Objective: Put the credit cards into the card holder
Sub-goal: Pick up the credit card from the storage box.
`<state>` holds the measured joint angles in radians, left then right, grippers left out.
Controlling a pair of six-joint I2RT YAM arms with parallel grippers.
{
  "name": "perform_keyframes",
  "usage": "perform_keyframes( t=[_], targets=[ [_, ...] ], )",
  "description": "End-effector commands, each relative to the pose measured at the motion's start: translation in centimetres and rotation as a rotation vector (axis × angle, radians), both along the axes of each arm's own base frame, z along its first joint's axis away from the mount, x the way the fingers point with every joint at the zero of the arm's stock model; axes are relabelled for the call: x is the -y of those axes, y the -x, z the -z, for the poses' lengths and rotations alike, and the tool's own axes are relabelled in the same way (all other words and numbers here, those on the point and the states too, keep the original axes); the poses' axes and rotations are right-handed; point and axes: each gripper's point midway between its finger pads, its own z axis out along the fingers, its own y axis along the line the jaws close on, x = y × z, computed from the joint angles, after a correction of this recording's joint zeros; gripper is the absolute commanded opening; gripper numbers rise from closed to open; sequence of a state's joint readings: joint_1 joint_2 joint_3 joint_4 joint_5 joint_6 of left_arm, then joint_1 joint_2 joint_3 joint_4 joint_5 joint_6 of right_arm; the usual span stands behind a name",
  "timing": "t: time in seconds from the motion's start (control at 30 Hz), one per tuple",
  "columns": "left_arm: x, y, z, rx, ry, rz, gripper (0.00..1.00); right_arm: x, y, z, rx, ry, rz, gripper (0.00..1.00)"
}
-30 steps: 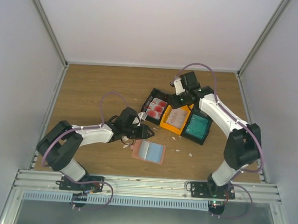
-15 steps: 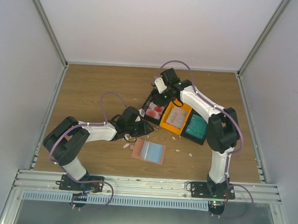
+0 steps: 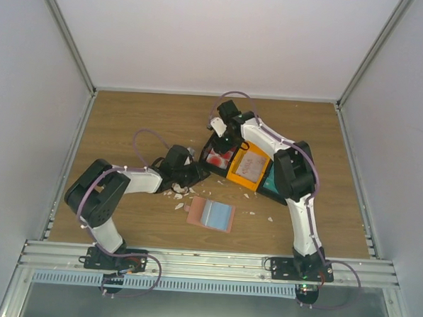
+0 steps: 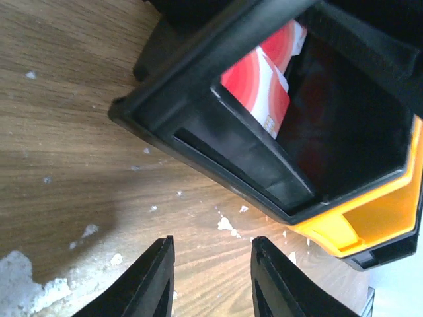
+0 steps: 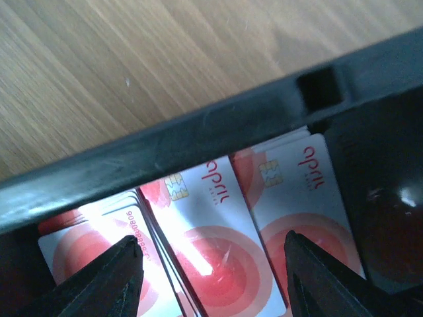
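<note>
While the right gripper [image 5: 211, 281] hangs over the black bin [image 5: 198, 142], I'm reading its jaws as spread wide. One finger [image 5: 109, 284] sits to each side of a white-and-red card, and nothing is clamped between them. Whether the tips touch the plastic I can't tell from here. The cards [image 5: 211, 231] lie overlapped inside that bin, against its far wall, with gold chips and red rings facing up. Over on the left wrist camera, the left gripper [image 4: 211, 281] is low over the table [image 3: 128, 126], just outside the black bin's near-left corner. Its jaws are partly open and hold nothing, with only bare wood showing between them. From that side I catch two more red-and-white cards leaning inside the bin. The orange bin [image 4: 360, 221] is butted up against the black bin's right side. White crumbs [image 4: 226, 224] are scattered on the wood right along the black bin's near wall, thicker off to the left. From above, the holder [image 3: 211, 214] lies opened flat on the table, on the near side of the black bin. It is apart from the bin, with a pink edge around a pale bluish inside. Neither gripper is touching it. The right arm arches across the orange bin to reach the black one.
</note>
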<state>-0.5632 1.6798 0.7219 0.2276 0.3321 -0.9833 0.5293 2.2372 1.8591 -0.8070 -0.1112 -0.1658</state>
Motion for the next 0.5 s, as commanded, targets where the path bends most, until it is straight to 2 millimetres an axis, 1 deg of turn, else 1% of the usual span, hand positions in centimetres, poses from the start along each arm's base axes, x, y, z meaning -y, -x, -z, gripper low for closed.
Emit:
perform_keyframes(
  t=[0.0,0.13,0.33,0.47],
  targets=[
    [0.7,-2.0,-1.1,0.049,0.045,-0.009,0.35,0.3,0.6,1.3,-0.032,0.053,-0.046,0.59],
    [1.0,-2.6,-1.3,0.058,0.043,0.004,0.33,0.4,0.7,2.2,-0.042,0.073,-0.056,0.59],
    [1.0,-3.1,-0.9,0.059,0.012,0.007,0.33,0.5,0.7,3.3,-0.072,0.096,-0.064,0.59],
    [1.1,-3.3,-0.9,0.062,0.01,0.006,0.33,1.0,0.5,4.5,-0.074,0.147,-0.06,0.62]
  ],
)
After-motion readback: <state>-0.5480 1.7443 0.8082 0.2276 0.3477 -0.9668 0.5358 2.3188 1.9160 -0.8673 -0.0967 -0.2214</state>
